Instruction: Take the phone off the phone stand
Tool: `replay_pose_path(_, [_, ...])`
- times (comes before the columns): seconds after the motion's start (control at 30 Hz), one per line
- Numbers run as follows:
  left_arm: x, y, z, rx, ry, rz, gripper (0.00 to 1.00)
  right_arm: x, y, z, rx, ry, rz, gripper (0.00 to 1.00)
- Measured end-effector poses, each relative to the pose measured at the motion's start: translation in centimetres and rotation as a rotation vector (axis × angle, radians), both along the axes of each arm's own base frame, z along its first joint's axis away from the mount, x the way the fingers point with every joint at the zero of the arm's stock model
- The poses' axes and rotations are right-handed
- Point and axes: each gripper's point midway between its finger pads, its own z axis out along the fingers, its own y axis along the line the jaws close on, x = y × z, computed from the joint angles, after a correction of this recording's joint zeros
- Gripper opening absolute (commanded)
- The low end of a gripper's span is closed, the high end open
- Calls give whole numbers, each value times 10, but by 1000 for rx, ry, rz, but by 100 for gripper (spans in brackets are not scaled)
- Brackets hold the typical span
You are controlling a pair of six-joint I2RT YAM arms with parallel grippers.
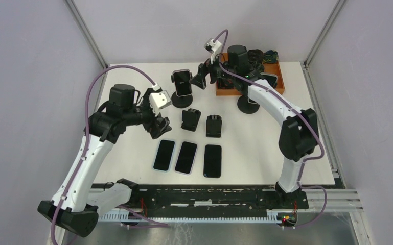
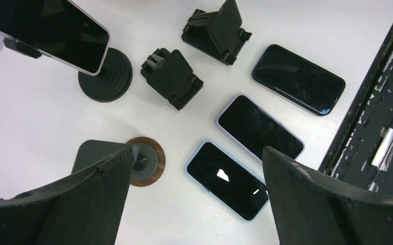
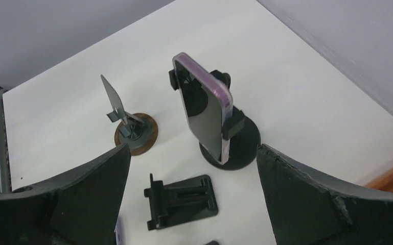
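A phone with a purple rim (image 1: pixel 182 81) stands upright in a black round-based stand (image 1: pixel 182 100) at the back middle of the table. It also shows in the right wrist view (image 3: pixel 204 109) on its base (image 3: pixel 237 145), and in the left wrist view (image 2: pixel 51 30). My right gripper (image 1: pixel 204 76) is open and empty, just right of the phone and not touching it (image 3: pixel 193 149). My left gripper (image 1: pixel 156 123) is open and empty, hovering behind the leftmost flat phone (image 2: pixel 197 153).
Three phones (image 1: pixel 164 154) (image 1: pixel 186 157) (image 1: pixel 212 161) lie flat side by side near the front. Two black folding stands (image 1: pixel 190 119) (image 1: pixel 213 125) sit behind them. A brown-ringed round stand (image 2: pixel 144 161) sits under my left gripper. An orange tray (image 1: pixel 278 76) and another round stand (image 1: pixel 248 104) are at the back right.
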Motion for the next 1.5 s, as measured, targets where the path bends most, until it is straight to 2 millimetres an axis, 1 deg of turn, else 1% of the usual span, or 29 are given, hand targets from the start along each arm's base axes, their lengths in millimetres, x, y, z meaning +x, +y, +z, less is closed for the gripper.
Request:
replay_pose_path(0.17, [-20,7,-11,12,32,-6,100,34,24,-17,27,7,33,98])
replay_pose_path(0.3, [-34,10,-21,37,78,-31,100,51,39,-28,55,-11,68,98])
replay_pose_path(0.37, [-40,12,-26,48,105,-39,100,58,47,-28,72,-31,93,98])
replay_pose_path(0.47, [-47,13,-29,53,129,-50,100,64,57,-24,104,-69,141,98])
replay_pose_path(0.57, [-51,14,-29,52,137,-53,100,59,63,-21,134,-96,203,94])
replay_pose_path(0.63, [-54,13,-29,49,141,-57,100,56,66,-19,151,-108,232,89])
replay_pose_path(0.83, [-59,12,-29,40,160,-69,100,51,74,-6,213,-147,291,65])
replay_pose_path(1.0, [-63,14,-29,43,169,-69,100,46,81,-15,223,-118,316,40])
replay_pose_path(1.17, [-68,15,-23,35,141,-70,100,38,89,-22,227,-101,330,19])
replay_pose_path(1.23, [-70,16,-22,32,130,-71,100,36,90,-26,228,-93,333,15])
replay_pose_path(1.3, [-72,17,-23,32,129,-71,100,36,90,-25,232,-96,332,10])
replay_pose_path(1.4, [-72,17,-26,35,138,-71,100,36,90,-25,238,-88,329,0])
replay_pose_path(1.5, [-73,17,-28,36,143,-71,100,37,89,-24,245,-77,322,0])
